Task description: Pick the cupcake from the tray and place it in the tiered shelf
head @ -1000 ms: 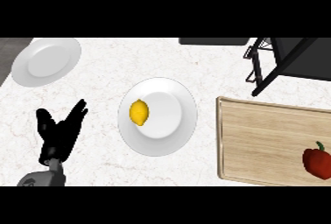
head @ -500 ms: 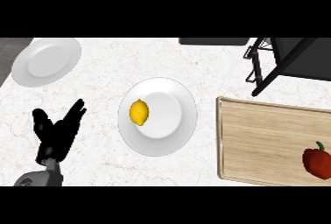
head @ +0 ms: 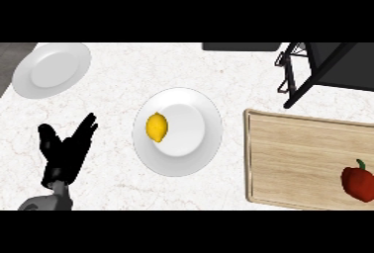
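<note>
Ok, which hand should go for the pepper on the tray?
Probably the right, though it is out of view: the pepper lies far right on the tray, while the left hand rests open to the left of the plate.

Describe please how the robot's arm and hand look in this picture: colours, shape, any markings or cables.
Only the left hand shows, at the lower left. It is all black, with slim fingers and a thumb on a narrow palm. Below it a short piece of the grey forearm shows, rounded and smooth. No cables, markings or sleeve are visible. The right hand is out of view.
</note>
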You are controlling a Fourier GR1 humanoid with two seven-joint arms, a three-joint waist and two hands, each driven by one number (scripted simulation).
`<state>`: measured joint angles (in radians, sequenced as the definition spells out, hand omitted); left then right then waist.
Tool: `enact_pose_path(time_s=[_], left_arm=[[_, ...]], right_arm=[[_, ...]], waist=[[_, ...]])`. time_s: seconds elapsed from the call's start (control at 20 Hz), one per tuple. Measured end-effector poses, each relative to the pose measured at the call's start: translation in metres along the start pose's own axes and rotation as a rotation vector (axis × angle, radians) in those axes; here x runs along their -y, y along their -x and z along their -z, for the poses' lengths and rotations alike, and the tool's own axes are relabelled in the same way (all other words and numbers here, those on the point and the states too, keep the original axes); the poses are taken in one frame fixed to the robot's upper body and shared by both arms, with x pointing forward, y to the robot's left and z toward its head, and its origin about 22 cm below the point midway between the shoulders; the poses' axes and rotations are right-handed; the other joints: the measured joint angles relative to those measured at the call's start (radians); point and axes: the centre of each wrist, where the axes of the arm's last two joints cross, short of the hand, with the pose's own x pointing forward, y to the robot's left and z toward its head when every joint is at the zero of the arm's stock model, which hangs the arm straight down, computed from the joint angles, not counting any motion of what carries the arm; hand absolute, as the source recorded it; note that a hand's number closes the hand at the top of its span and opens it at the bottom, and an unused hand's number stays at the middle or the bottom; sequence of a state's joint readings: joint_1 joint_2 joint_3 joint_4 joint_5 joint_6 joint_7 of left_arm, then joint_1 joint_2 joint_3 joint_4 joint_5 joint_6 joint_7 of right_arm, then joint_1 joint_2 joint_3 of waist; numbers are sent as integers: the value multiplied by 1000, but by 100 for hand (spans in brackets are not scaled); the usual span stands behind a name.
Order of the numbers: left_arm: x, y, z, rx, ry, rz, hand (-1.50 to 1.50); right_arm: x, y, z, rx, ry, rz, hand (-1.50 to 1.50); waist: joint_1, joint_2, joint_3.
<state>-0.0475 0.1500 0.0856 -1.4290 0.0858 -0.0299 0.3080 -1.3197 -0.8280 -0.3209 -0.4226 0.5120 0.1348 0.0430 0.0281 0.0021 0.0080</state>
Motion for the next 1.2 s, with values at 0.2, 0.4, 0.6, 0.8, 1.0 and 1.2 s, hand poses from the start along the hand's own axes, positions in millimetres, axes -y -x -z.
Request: enact_pose_path(time_s=[0.2, 0.4, 0.6, 0.8, 1.0, 1.2], left_arm=[[0, 0, -1, -6, -4, 0, 0], [-1, -5, 0, -12, -2, -1, 0], [-4, -3, -2, -7, -6, -1, 0], [-2, -3, 1, 1, -10, 2, 0], [-3, -1, 1, 13, -2, 3, 0], [-5, 0, 0, 20, -5, 2, 0]], right_arm=[[12, -1, 0, -8, 27, 164, -150], [22, -2, 1, -31, 62, 316, -150], [42, 0, -2, -52, 144, 420, -150], [72, 10, -11, -77, 273, 431, -150], [100, 24, -22, -138, 400, 456, -150], [136, 45, -39, -188, 486, 508, -150]], waist=[[-1, 0, 0], [2, 3, -2], [1, 3, -2], [-2, 4, -2], [0, 5, -1], [-1, 5, 0]])
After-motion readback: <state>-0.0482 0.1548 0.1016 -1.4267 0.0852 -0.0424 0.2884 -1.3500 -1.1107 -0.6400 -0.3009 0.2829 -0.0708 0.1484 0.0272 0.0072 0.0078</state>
